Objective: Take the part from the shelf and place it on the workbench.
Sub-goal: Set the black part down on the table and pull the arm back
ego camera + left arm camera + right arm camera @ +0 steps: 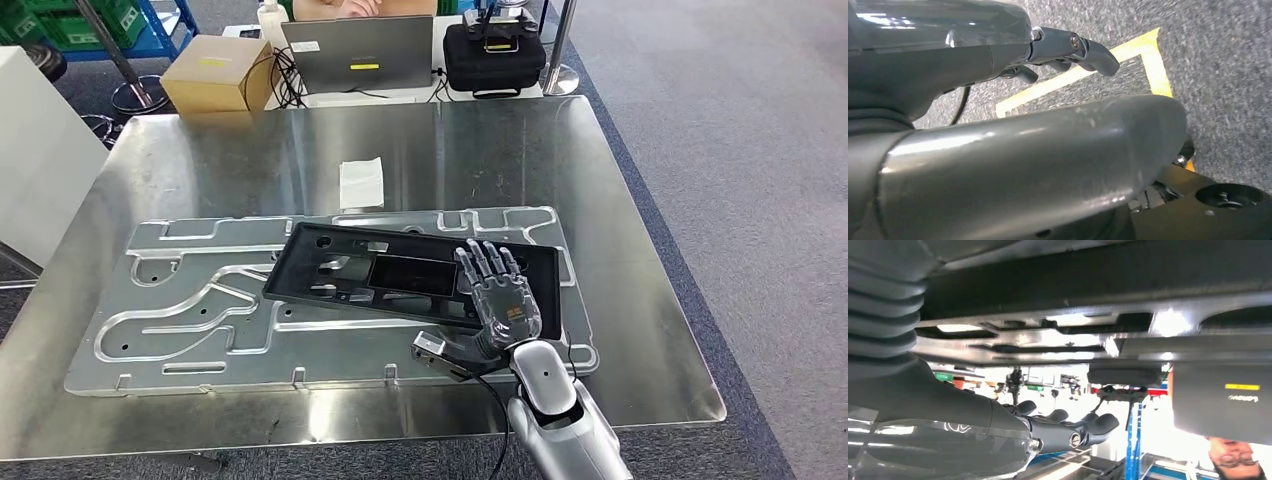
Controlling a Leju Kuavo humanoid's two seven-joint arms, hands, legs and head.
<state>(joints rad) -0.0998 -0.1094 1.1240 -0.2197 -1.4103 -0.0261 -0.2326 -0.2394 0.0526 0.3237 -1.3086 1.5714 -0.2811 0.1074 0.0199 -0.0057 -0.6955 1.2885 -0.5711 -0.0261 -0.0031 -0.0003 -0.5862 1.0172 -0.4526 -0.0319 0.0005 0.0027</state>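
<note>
The placing step looks all but done: the black plastic part, a flat rectangular frame with moulded cut-outs, is seen lying on the grooved aluminium plate atop the shiny steel workbench. The right hand is held spread and flat over the part's near edge, nothing pinched. A clean lift away is judged to be called for next; the left hand hangs over grey carpet, fingers loosely curled, empty.

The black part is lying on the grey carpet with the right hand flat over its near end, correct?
Not the carpet. The head view shows the black part lying on the machined metal plate on the workbench, with the right hand over its near end.
</note>
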